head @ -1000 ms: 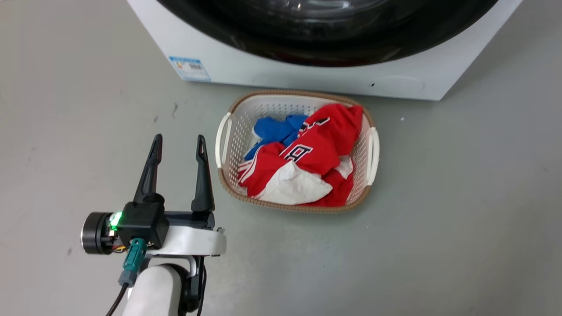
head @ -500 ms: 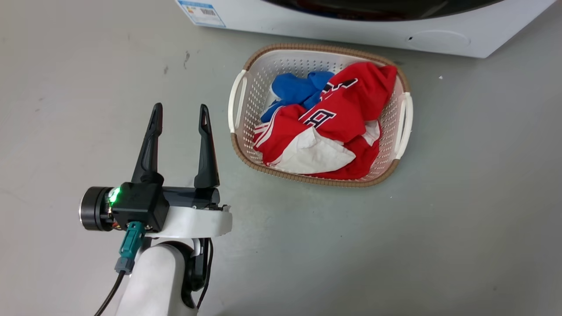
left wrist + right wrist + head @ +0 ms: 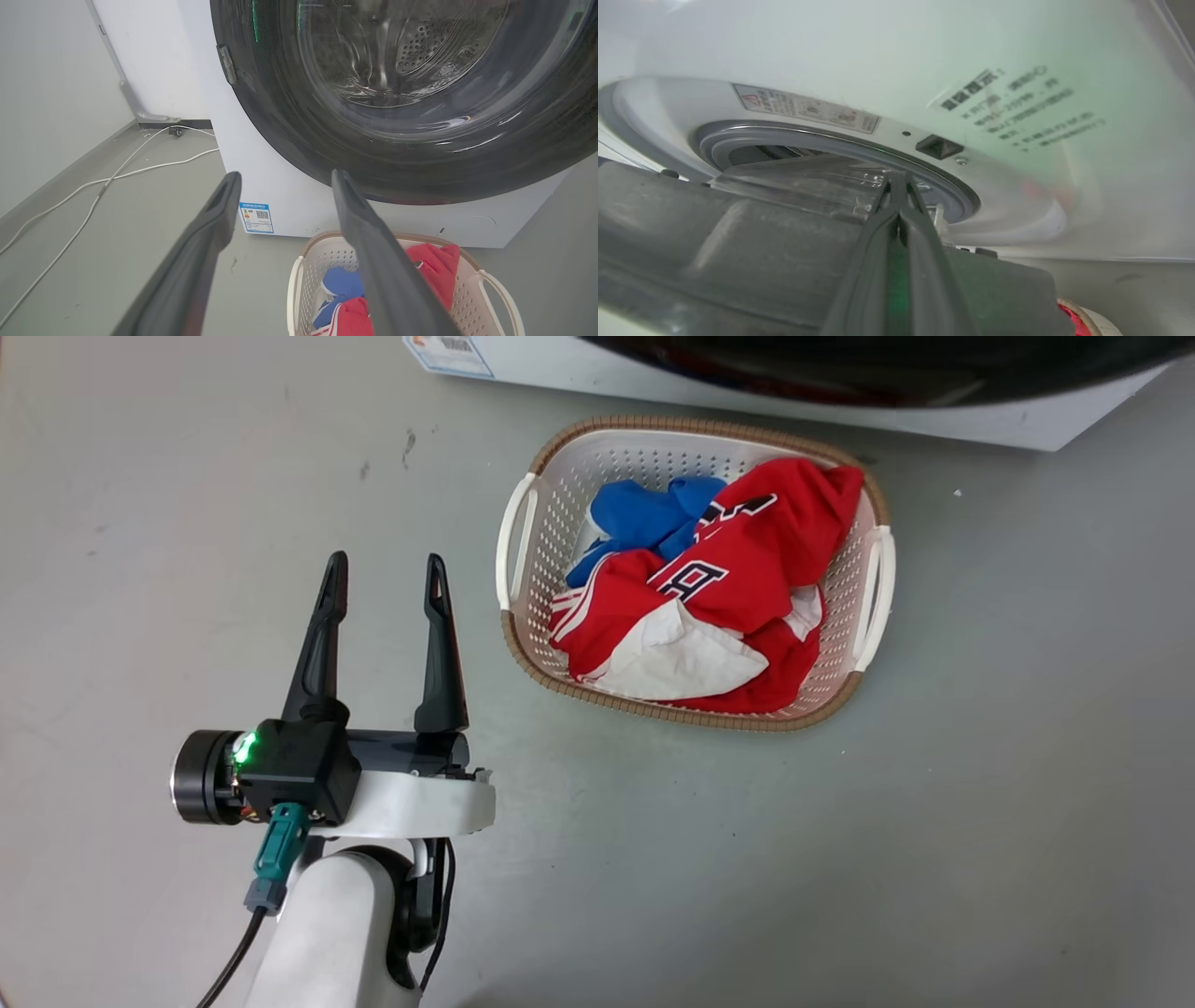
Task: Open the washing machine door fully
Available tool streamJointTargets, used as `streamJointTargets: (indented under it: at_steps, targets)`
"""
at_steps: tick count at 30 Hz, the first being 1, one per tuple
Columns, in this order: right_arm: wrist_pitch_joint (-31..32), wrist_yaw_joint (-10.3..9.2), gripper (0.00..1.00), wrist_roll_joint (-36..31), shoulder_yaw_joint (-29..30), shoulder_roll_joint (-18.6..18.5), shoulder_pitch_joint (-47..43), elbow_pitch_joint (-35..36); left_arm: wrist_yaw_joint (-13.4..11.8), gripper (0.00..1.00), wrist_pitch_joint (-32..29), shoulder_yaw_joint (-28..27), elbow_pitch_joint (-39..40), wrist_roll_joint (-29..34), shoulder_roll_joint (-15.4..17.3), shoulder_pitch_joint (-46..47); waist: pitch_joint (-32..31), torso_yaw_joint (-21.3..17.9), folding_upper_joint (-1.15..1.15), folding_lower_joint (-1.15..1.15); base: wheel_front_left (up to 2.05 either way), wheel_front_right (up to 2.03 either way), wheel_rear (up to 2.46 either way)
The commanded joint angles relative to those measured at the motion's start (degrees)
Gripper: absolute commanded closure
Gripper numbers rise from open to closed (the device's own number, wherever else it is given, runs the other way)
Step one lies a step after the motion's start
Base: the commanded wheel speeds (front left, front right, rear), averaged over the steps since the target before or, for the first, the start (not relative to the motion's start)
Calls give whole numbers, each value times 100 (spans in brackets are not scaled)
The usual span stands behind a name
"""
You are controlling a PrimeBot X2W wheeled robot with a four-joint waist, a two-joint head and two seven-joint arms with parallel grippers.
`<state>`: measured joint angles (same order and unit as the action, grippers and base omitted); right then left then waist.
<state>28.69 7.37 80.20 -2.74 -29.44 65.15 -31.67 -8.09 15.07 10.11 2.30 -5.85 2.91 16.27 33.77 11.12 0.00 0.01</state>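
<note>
Fingers on your right gripper (image 3: 897, 179) are pressed flat together with nothing between them. They lie across the grey inner frame of the washing machine door (image 3: 402, 163), tips pointing into the gap between its glass bowl and the grey rubber ring (image 3: 714, 147) round the drum mouth. That placement reads as a blade slipped behind the door to lever it outward; whether the tips actually touch the glass you cannot tell from here. The door itself stands ajar on the front of the washing machine (image 3: 280, 196). It is swung off the latch socket (image 3: 938, 147) and carried on the hinge (image 3: 227, 63) at its far side, so in my judgement it has most of its swing left. Your left gripper (image 3: 385, 565) hangs over bare floor (image 3: 840, 859), fingers spread and holding nothing. It sits just beside the basket (image 3: 691, 427) of clothes (image 3: 728, 607) and well apart from the door, probably parked clear of the door's arc. Against the head view of half a second ago, the whole picture has shifted, so the camera moved and the basket did not. The left gripper sits at the same spot in that view, equally open. The door's black rim now reaches lower over the white front, lying over where the round cap (image 3: 472, 223) stood exposed, which suggests the door has come further out.
</note>
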Motion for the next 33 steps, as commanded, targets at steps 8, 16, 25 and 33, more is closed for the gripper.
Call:
streamJointTargets:
  at_steps: [8,16,25,33]
  targets:
    - [329,24,100,188,-274,268,-1160,846,35,0,16,-131,-41,77,-2,-146,-395,-204,0,-1,0,0,0]
    - [402,20,100,429,-320,331,-2209,1670,126,0,16,-252,-79,172,-1,-325,-727,-340,0,-1,0,0,0]
    - [410,21,100,658,-562,634,-3352,2780,144,0,16,-315,-91,213,-2,-473,-997,-396,0,-1,0,0,0]
    - [378,20,100,735,-1037,954,-4377,3520,146,0,16,-366,-129,238,-1,-645,-1291,-405,0,-1,0,0,0]
